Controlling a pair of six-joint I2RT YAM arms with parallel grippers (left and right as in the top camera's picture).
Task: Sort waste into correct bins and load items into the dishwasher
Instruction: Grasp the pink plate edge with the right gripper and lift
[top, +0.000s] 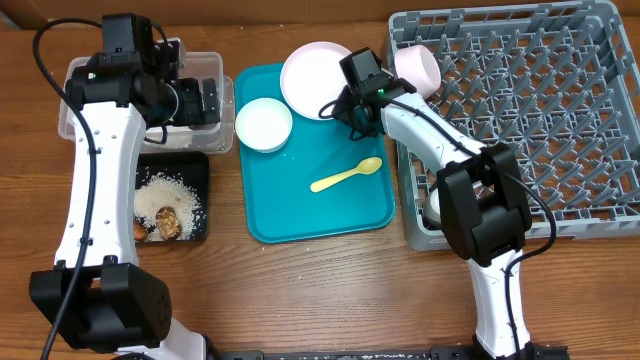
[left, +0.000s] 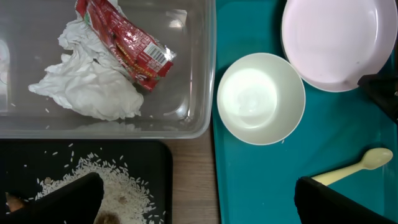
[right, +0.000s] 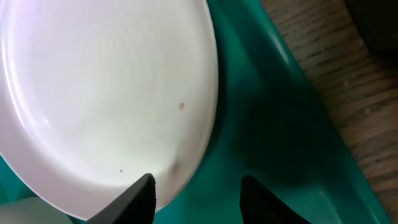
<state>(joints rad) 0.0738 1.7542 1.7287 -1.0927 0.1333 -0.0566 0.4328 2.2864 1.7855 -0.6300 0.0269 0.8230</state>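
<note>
The red snack wrapper (left: 127, 43) and crumpled paper (left: 93, 87) lie in the clear tub (left: 199, 74). Rice (top: 170, 192), a carrot (top: 140, 231) and a brown food piece (top: 168, 225) lie in the black tray (top: 200, 165). The white plate (top: 312, 78), one bowl (top: 263, 123) and the yellow spoon (top: 345, 177) sit on the teal tray (top: 300, 215). A pale pink bowl (top: 420, 68) leans in the grey rack (top: 530, 110). My left gripper (left: 199, 205) is open and empty, above the tub's corner. My right gripper (right: 199, 199) is open, straddling the plate's rim (right: 205, 124).
A white object (top: 432, 206) shows in the rack's front left corner, partly hidden by my right arm. The wooden table (top: 330, 300) shows in front of the trays. My left arm hides most of the tub in the overhead view.
</note>
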